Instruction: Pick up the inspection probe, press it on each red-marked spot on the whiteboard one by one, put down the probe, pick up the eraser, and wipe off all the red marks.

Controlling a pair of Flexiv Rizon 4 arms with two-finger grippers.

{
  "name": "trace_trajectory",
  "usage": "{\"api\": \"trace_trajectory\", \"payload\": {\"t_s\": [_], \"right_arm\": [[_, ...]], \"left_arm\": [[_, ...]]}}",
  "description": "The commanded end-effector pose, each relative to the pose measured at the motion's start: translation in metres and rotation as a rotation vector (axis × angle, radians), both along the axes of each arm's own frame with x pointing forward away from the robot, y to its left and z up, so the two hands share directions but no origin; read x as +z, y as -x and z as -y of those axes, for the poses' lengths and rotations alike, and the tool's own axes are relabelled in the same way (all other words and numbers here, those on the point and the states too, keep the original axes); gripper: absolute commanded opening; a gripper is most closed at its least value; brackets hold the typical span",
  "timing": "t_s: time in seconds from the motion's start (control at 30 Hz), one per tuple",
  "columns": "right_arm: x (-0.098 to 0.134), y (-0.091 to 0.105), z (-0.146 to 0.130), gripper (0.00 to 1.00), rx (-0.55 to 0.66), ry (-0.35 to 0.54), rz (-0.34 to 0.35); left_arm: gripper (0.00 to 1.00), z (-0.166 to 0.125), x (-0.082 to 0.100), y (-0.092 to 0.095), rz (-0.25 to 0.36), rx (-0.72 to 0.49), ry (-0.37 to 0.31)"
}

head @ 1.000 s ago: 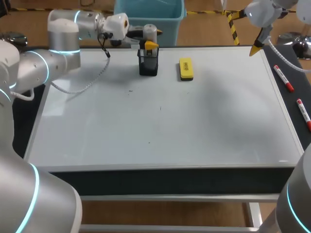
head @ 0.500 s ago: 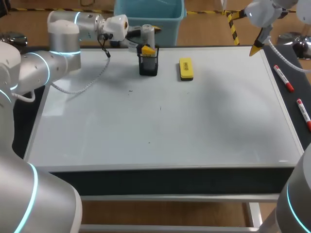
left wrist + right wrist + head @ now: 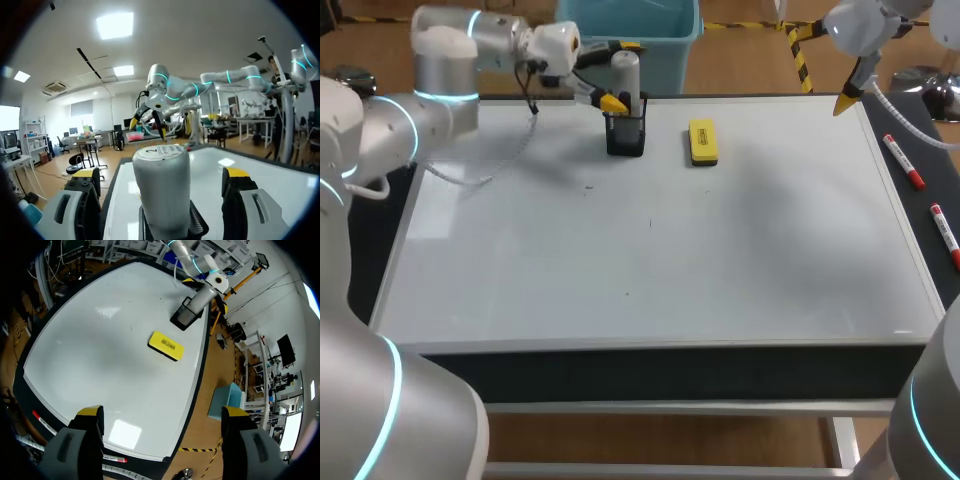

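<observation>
The inspection probe [image 3: 626, 74] is seen as a pale grey cylinder with a flat round top. It is stood upright in a black mesh holder [image 3: 625, 138], which is placed on the whiteboard [image 3: 650, 260] near its far edge. The yellow eraser [image 3: 703, 142] is laid flat on the board near the holder, not touching it. The left arm [image 3: 440, 90] is stretched in from the left side along the far edge, with its wrist turned level. The left gripper [image 3: 160, 175] is spread wide around the upper part of the probe. A gap is seen on each side, so the probe is not gripped. The right arm [image 3: 865, 25] is raised over the far right corner of the whiteboard. The right gripper [image 3: 162, 415] is also spread wide, with nothing held, high above the board.
</observation>
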State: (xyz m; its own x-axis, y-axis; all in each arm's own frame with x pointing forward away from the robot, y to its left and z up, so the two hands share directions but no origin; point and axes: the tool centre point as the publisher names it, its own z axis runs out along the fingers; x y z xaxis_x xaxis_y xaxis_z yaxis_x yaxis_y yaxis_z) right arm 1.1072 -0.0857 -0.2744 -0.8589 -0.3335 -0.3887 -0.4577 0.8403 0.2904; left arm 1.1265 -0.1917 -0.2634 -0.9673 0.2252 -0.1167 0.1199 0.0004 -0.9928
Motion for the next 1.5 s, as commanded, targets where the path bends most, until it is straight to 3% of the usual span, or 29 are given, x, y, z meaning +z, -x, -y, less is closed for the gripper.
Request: {"api": "trace_trajectory", "payload": {"t_s": [0.03,0.23,0.43,0.7,0.9,1.23,1.5], "right_arm": [[0.001,-0.001,0.000,1.00,0.002,0.004,-0.002],[0.001,-0.001,0.000,1.00,0.002,0.004,-0.002],[0.001,-0.001,0.000,1.00,0.002,0.004,-0.002],[0.001,-0.001,0.000,1.00,0.002,0.004,-0.002],[0.001,-0.001,0.000,1.00,0.002,0.004,-0.002],[0.001,-0.001,0.000,1.00,0.002,0.004,-0.002],[0.001,-0.001,0.000,1.00,0.002,0.004,-0.002]], "left_arm": [[1.00,-0.015,0.019,0.005,0.029,0.034,-0.092],[1.00,-0.038,0.029,0.010,0.065,0.148,-0.189],[1.00,-0.069,0.036,0.016,0.061,0.280,-0.196],[1.00,-0.107,0.038,0.029,0.011,0.471,-0.233],[1.00,-0.127,0.043,0.041,0.017,0.567,-0.266],[1.00,-0.149,0.046,0.058,0.015,0.712,-0.340],[1.00,-0.156,0.045,0.063,0.007,0.770,-0.341]]}}
